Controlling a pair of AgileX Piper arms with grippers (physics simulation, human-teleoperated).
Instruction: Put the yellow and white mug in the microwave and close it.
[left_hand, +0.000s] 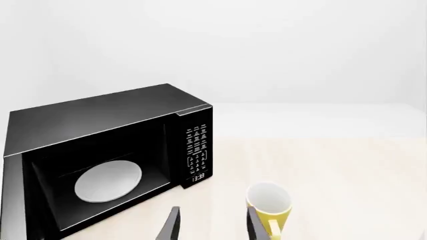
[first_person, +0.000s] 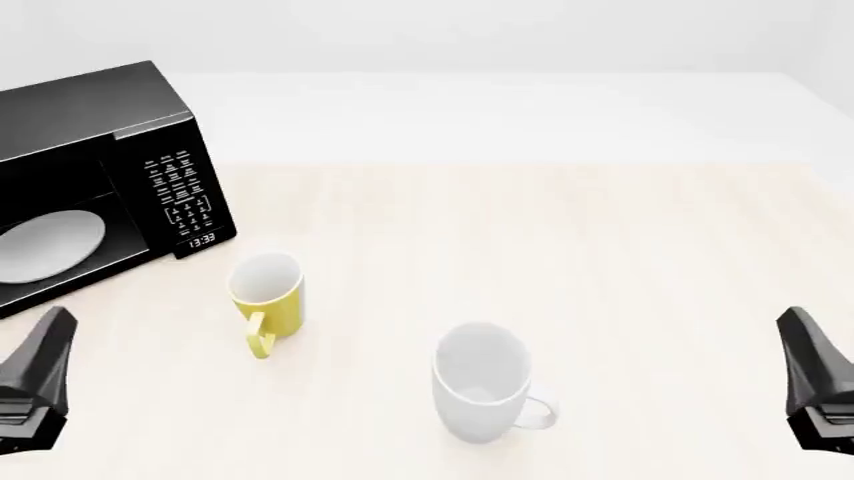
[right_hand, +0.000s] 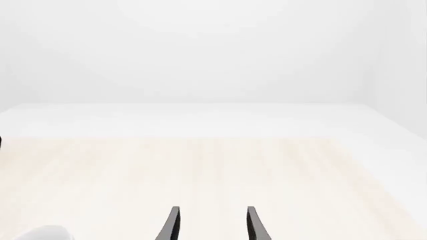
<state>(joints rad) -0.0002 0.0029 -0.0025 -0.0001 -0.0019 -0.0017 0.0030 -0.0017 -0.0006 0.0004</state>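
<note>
Yellow outside and white inside, the small mug (first_person: 266, 291) stands upright on the pale wood-grain tabletop (first_person: 561, 250), just off the keypad corner of the microwave and apart from it, its yellow loop handle (first_person: 259, 335) turned toward the arms' side of the table. The large black boxy microwave (first_person: 96, 175) sits at the table's far left with its cavity showing open toward the arms; a white round plate (first_person: 47, 247) lies flat inside, and the white-button keypad panel (first_person: 183, 190) with a small digital clock display (first_person: 202, 240) faces the mug. The door itself cannot be made out clearly in any view.

Beyond the yellow mug from the microwave, nearer the arms, stands a larger all-white mug (first_person: 481, 380), upright, handle pointing away from the microwave — well apart from the yellow one.

The left gripper (left_hand: 212, 224) hangs short of the yellow mug with its dark fingers (left_hand: 171, 226) spread and nothing between them; in its wrist view the mug appears just past one fingertip, without visible contact. The right gripper (right_hand: 212, 224) is far from the microwave, over bare tabletop — jaws likewise parted and empty, a sliver of the white mug at the edge of its view.
</note>
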